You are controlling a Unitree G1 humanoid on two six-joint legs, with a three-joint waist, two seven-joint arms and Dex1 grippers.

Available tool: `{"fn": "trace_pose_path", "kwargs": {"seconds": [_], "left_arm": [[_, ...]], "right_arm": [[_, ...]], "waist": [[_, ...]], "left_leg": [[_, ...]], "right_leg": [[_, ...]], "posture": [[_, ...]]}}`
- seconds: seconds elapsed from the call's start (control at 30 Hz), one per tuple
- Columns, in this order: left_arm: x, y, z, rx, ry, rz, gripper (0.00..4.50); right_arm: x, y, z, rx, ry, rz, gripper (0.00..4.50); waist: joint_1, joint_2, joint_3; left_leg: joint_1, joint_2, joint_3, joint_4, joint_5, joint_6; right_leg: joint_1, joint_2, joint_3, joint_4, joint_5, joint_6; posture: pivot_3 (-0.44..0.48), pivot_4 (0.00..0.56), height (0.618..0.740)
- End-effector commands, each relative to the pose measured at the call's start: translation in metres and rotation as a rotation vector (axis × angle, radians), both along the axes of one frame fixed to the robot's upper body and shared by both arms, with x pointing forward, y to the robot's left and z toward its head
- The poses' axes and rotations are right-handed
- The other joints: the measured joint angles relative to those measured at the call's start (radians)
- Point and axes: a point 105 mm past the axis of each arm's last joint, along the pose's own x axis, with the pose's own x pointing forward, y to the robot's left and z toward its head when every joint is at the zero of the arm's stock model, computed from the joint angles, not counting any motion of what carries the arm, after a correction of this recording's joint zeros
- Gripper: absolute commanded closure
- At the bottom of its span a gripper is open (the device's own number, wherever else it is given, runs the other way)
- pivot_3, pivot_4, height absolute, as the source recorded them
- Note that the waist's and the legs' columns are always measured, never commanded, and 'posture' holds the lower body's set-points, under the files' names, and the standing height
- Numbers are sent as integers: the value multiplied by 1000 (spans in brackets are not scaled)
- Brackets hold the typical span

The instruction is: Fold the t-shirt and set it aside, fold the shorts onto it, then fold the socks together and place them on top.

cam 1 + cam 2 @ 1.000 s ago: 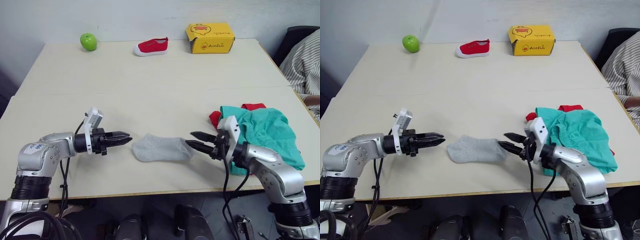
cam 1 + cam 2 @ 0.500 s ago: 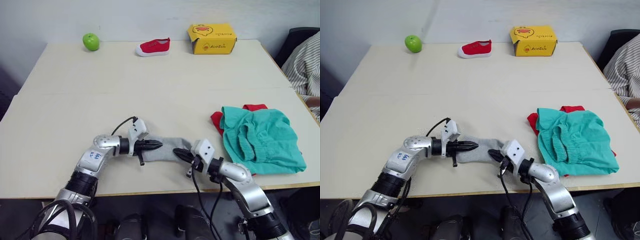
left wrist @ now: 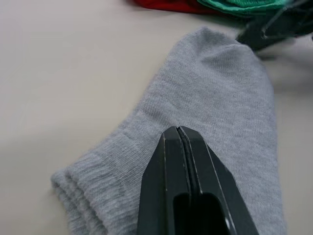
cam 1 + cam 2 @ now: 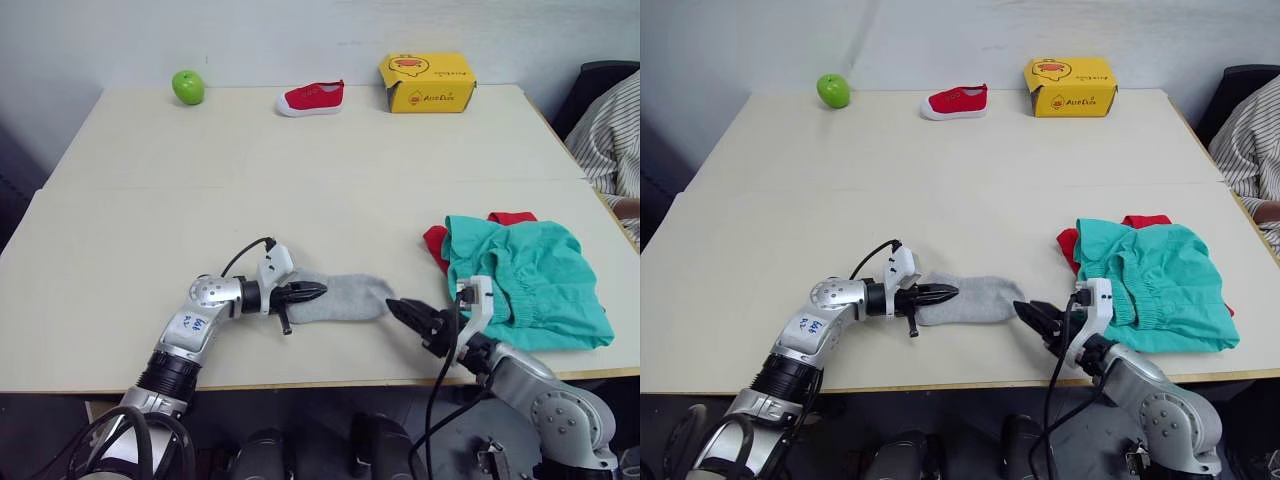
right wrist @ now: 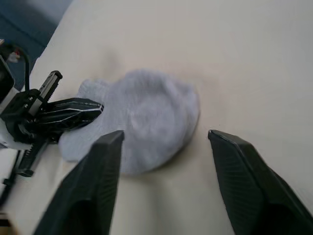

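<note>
The socks (image 4: 342,298) are seen lying flat near the front edge of the bench (image 4: 300,170), stacked one on the other, with the ribbed cuffs toward the robot's left and the rounded toe toward its right. The left tool (image 4: 312,291) is laid on the cuff end of the socks; in the left wrist view its two black fingers (image 3: 188,161) are pressed together tip to tip on top of the grey cloth, and whether any cloth is pinched between them cannot be told. The right tool (image 4: 405,311) is held just off the toe end of the socks, apart from the cloth, and its fingers (image 5: 100,166) are spread wide in the right wrist view, with the toe of the socks seen between them.

The shorts (image 4: 525,280) are spread on the right side of the bench, lying over the t-shirt (image 4: 434,241), of which only red edges are left showing at the far-left corner and behind the waistband. The pile is set well apart from the socks, to the robot's right.

At the far edge of the bench a yellow box (image 4: 427,81) is stood, printed with a cartoon duck face and a line of dark lettering that is too small to be read with certainty. A small red shoe (image 4: 311,98) and a green apple (image 4: 188,86) are placed to its left. A person's striped sleeve (image 4: 612,135) is seen at the right edge.
</note>
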Motion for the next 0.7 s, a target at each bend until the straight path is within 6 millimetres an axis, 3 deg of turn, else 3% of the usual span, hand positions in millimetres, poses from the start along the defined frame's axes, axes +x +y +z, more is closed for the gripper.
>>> {"fn": "trace_pose_path", "kwargs": {"seconds": [0.03,0.07,0.33,0.43,0.7], "left_arm": [[-4,0,-14,13,56,14,4500],[-4,0,-15,11,58,14,4500],[-8,-1,-17,10,71,1,4500],[-8,-4,-15,4,65,-2,4500],[-7,-17,-5,-25,26,-40,4500]], "right_arm": [[-10,9,-3,86,149,5,292],[-11,12,-5,97,185,9,31],[7,52,-3,179,286,52,31],[23,53,-2,191,271,-7,682],[38,31,8,149,167,-134,3606]], "waist": [[1,0,-1],[1,0,-1],[-11,-1,-8],[-8,0,-9],[-2,0,-10]], "left_leg": [[0,0,0,0,0,0],[0,0,0,0,0,0],[1,1,1,0,0,0],[0,2,1,0,0,0],[-2,1,1,0,-1,0]], "right_leg": [[0,0,0,0,0,0],[0,0,0,0,0,0],[0,2,1,-1,0,0],[0,3,0,-1,0,0],[0,3,0,0,0,1]], "posture": [[0,150,740],[0,150,740],[0,150,740],[0,150,740],[0,150,740]]}}
